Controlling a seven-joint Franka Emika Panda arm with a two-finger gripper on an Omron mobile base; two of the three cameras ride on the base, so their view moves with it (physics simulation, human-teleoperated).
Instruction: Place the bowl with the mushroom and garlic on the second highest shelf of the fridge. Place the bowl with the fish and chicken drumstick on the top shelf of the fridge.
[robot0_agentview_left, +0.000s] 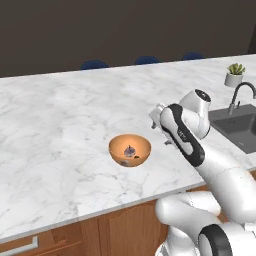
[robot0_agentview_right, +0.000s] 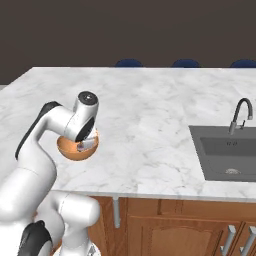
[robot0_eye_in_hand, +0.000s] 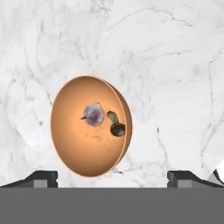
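Item: I am hovering my gripper (robot0_eye_in_hand: 112, 177), jaws spread and empty, beside the mushroom-and-garlic bowl (robot0_agentview_left: 130, 150) sitting on the marble counter (robot0_agentview_left: 60, 130) left of the sink (robot0_agentview_left: 239, 125)—nothing shelved yet.

White arm (robot0_agentview_right: 50, 125) over an orange bowl (robot0_agentview_right: 75, 150) near the marble counter's (robot0_agentview_right: 150, 110) front edge, sink (robot0_agentview_right: 227, 155) and tap (robot0_agentview_right: 240, 115) at right, wood cabinets (robot0_agentview_right: 175, 225) below

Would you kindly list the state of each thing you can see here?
Bowl: upright on the counter, holding a greyish lump and a small dark piece, not gripped.
Gripper: open, fingertips apart, near the bowl.
Tap: no water running.
Sink: looks dry.
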